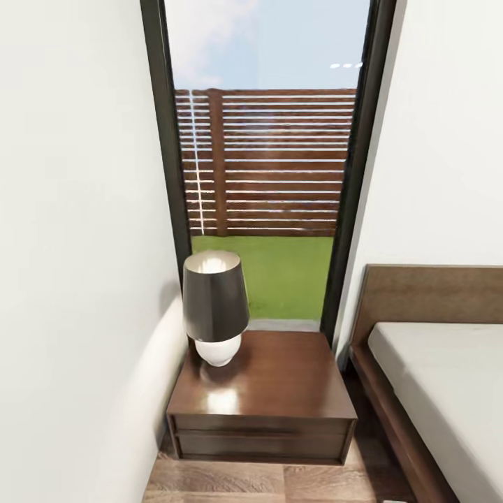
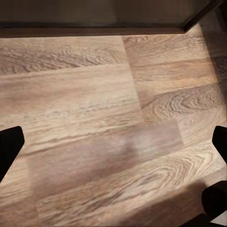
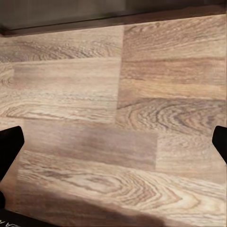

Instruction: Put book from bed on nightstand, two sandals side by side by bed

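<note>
Nightstand [image 1: 262, 398] near; lamp [image 1: 215, 307] on top; bed [image 1: 447, 377] beside.

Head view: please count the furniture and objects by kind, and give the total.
Nightstand: 1
Lamp: 1
Bed: 1
Window: 1
Total: 4

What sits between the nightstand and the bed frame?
Nothing: the head view shows only a narrow strip of bare floor between the nightstand and the bed. The lamp stands on the nightstand's far side.
</note>
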